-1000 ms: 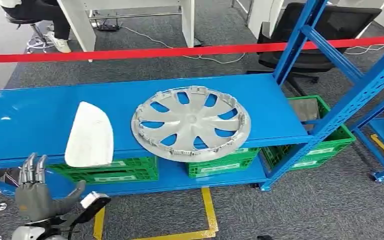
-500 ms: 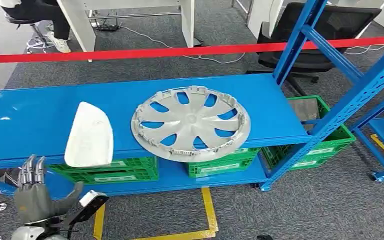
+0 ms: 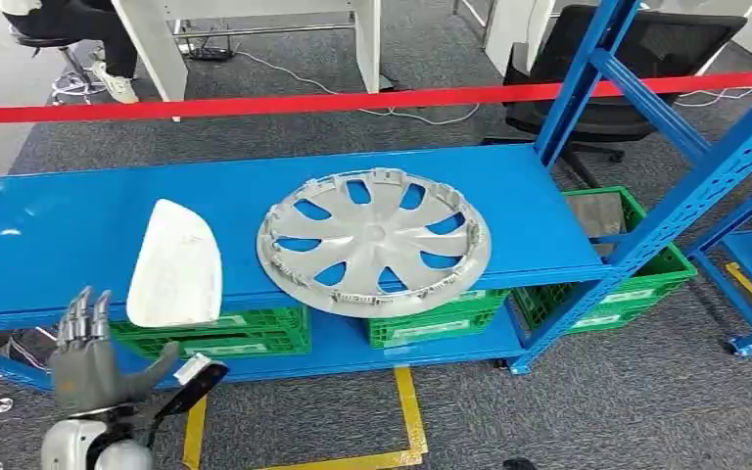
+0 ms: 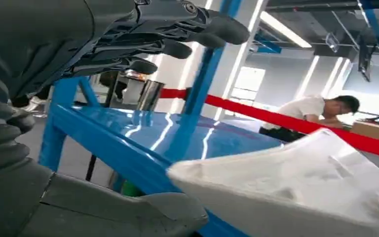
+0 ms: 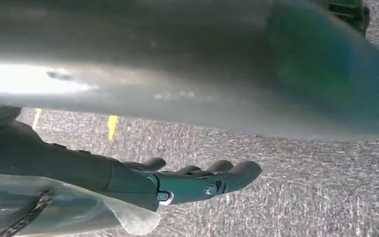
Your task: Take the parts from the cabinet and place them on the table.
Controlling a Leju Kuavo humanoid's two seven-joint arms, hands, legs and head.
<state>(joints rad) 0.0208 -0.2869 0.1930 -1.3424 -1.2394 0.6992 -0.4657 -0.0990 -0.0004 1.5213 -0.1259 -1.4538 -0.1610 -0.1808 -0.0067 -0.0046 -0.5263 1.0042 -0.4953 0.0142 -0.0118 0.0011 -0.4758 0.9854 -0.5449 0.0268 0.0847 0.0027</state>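
We see even, bright overhead light in the head view; ceiling strip lights [image 4: 281,29] glare on the glossy shelf [image 4: 143,133], and the right wrist view blurs.

workshop | blue steel rack [image 3: 587,103] | green crates [image 3: 636,284] | red barrier tape [image 3: 352,101]

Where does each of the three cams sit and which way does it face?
Head view: high on the body, looking forward and down at the blue shelf holding the hubcap and white part; left hand rises from below, open.
Left wrist view: behind the left hand, low beside the shelf edge, facing the white part and red tape.
Right wrist view: behind the hanging right hand, facing the carpet.
Shared: head and left wrist views both show the white part, shelf and left hand.
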